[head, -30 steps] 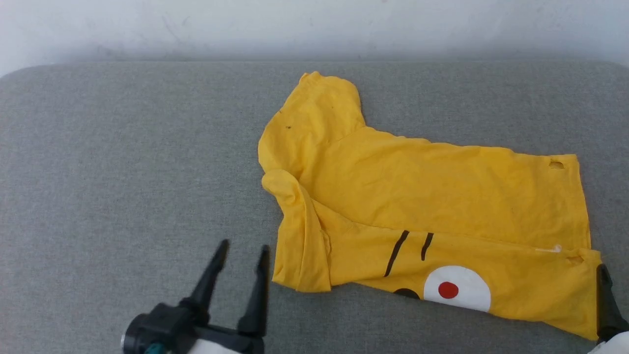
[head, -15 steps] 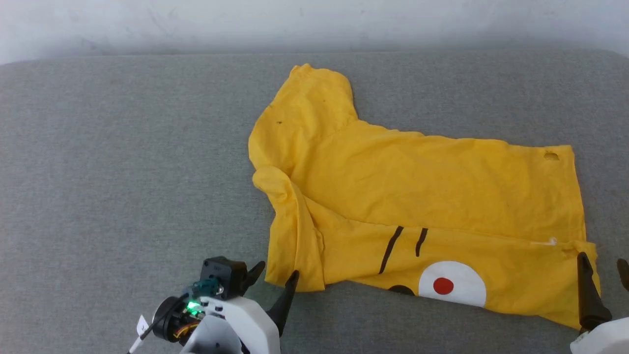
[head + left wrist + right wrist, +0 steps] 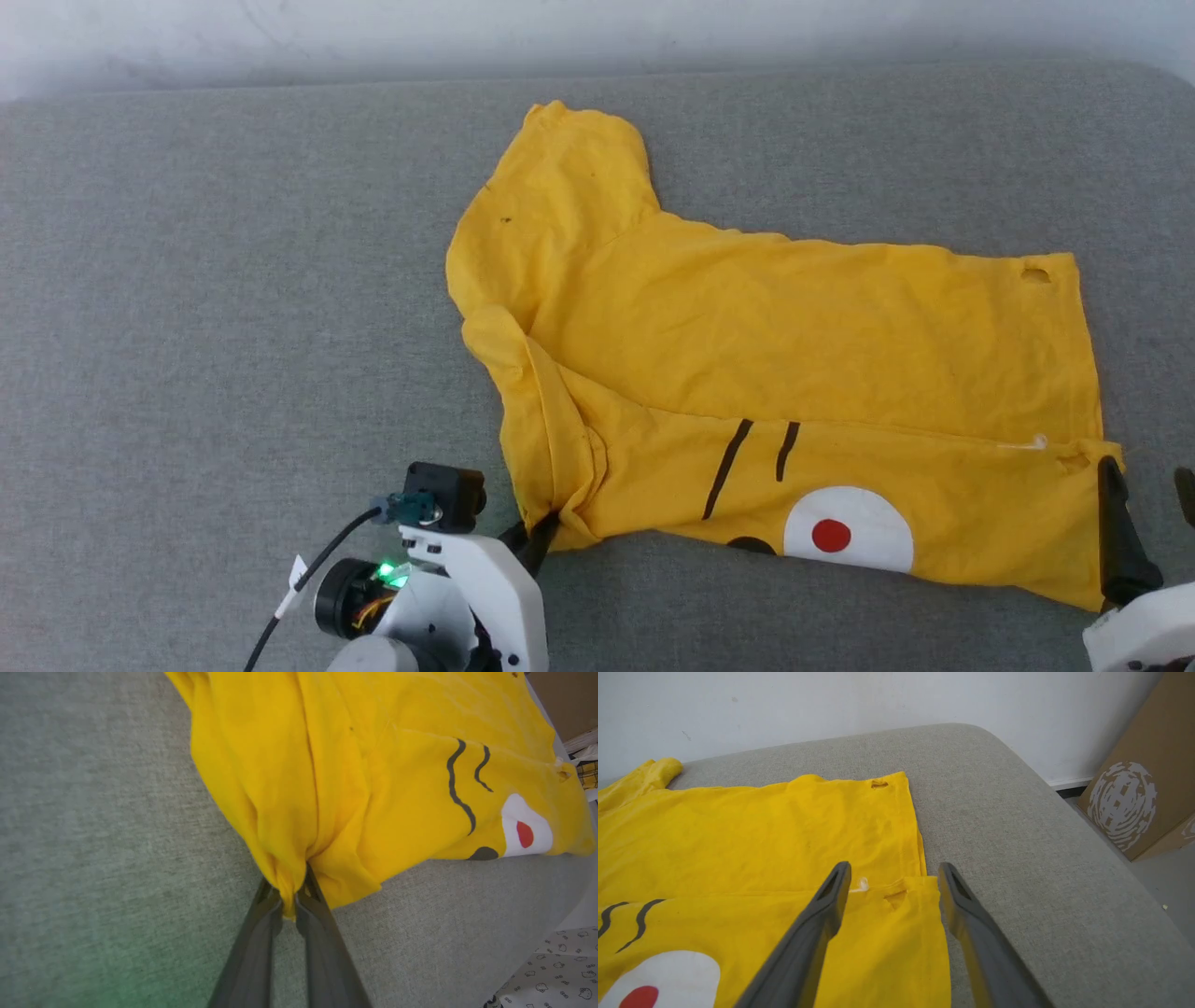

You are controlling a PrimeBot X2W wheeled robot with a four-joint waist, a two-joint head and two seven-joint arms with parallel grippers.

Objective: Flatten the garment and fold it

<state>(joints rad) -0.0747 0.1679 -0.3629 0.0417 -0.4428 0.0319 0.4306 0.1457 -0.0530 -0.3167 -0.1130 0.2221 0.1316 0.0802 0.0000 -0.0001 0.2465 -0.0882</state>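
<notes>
The bright yellow T-shirt [image 3: 775, 373] lies partly doubled over on the grey cushion [image 3: 233, 308], its near flap showing black whisker lines and a white patch with a red dot. My left gripper [image 3: 540, 539] is shut on the shirt's near-left corner, and the left wrist view shows the cloth [image 3: 327, 788] bunched between the fingers [image 3: 261, 933]. My right gripper [image 3: 892, 877] hovers open over the shirt's [image 3: 752, 840] right hem corner, one finger [image 3: 1113, 523] over the cloth, the other beyond its edge.
A pale wall runs behind the cushion's far edge. A brown cardboard box [image 3: 1139, 779] stands on the floor past the cushion's rounded right end. Bare grey fabric spreads to the left of the shirt.
My left gripper moved right to the shirt's near-left corner and shut on it, puckering the cloth. The right gripper edged up to the hem. The head camera shifted.
</notes>
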